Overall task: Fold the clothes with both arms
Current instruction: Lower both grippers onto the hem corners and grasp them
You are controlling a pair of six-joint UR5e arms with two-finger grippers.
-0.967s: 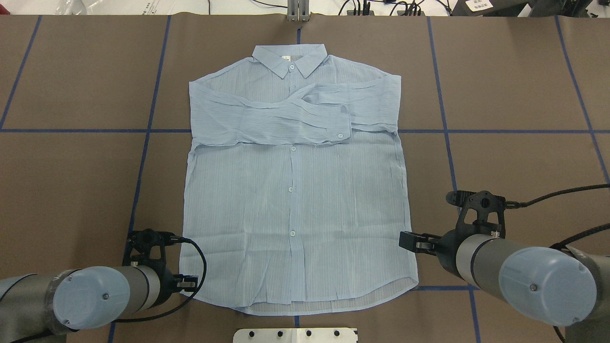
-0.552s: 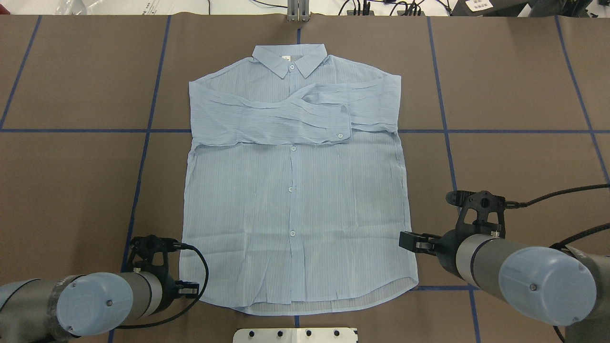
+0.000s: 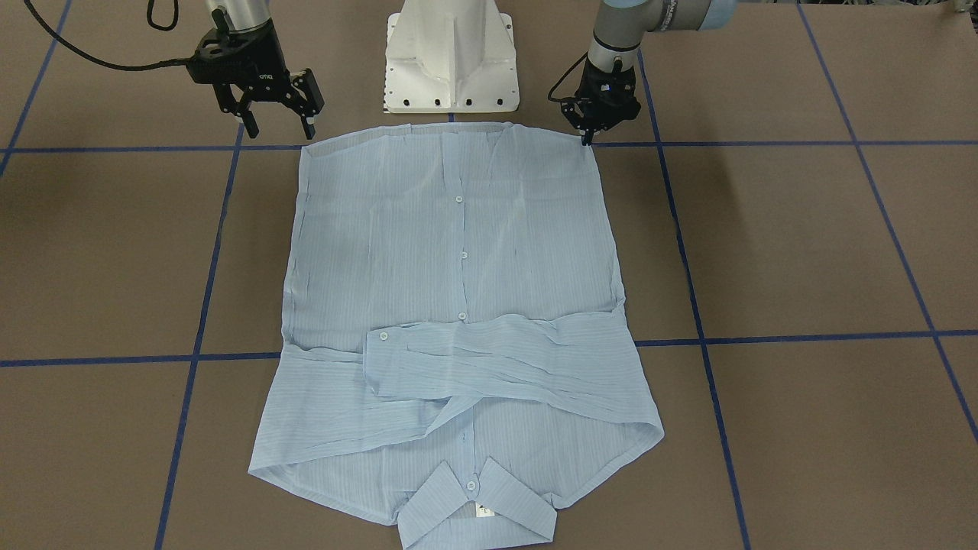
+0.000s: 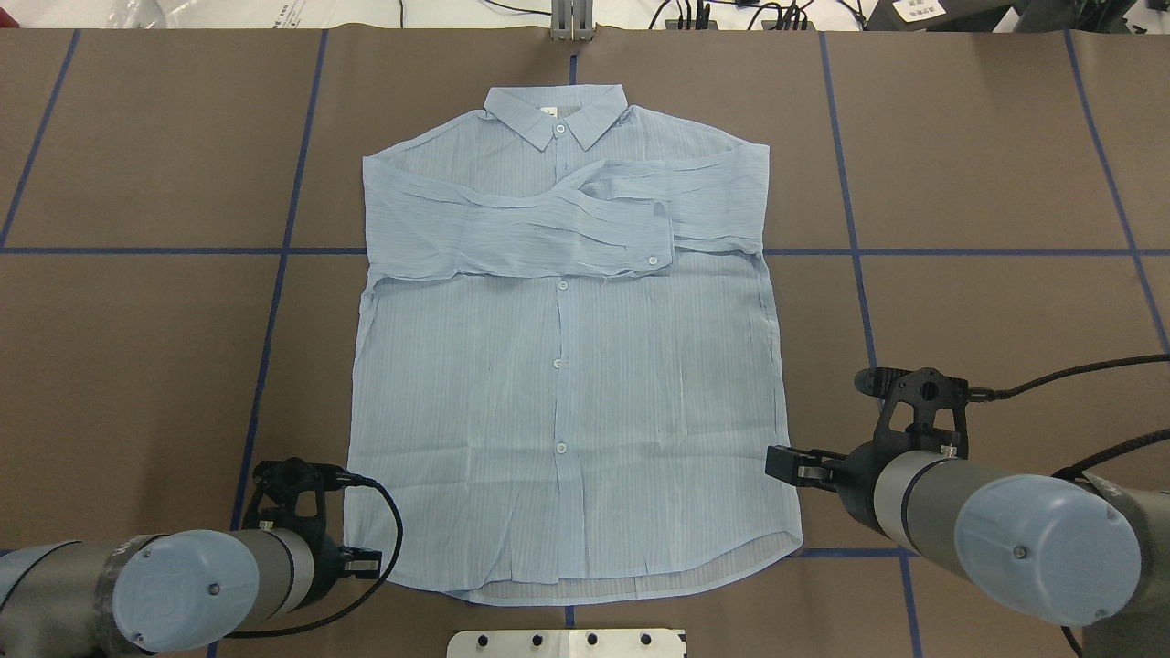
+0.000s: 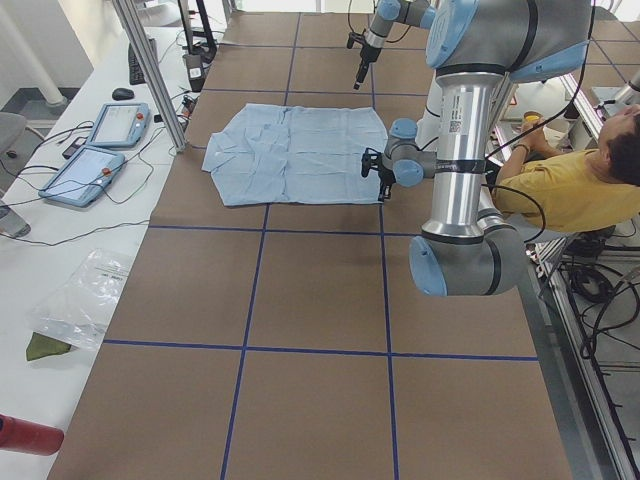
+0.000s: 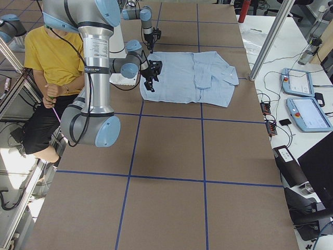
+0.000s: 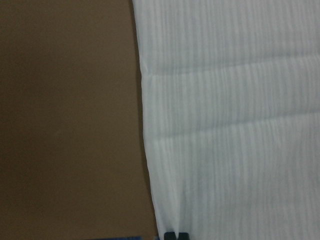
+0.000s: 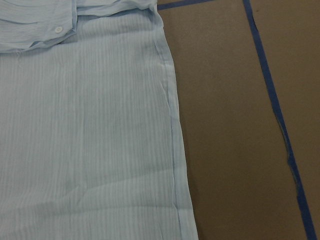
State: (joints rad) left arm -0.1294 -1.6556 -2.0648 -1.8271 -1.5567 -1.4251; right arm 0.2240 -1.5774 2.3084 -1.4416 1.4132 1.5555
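The pale blue striped shirt lies flat and buttoned on the brown table, collar far from me, both sleeves folded across the chest. My left gripper is low at the near left hem corner. In the front-facing view its fingers come to one narrow tip on that corner. In the left wrist view the gripper is shut, pinching the shirt's edge. My right gripper hangs open just above the near right hem corner, holding nothing. The right wrist view shows the shirt's side seam.
The white pedestal base stands just behind the hem. Blue tape lines grid the brown table. A seated person in a yellow top is behind the robot. Two tablets and a metal post stand past the collar end.
The left arm has shifted toward the robot and lower, bringing its gripper down at the left hem corner. The right arm and the shirt have stayed still.
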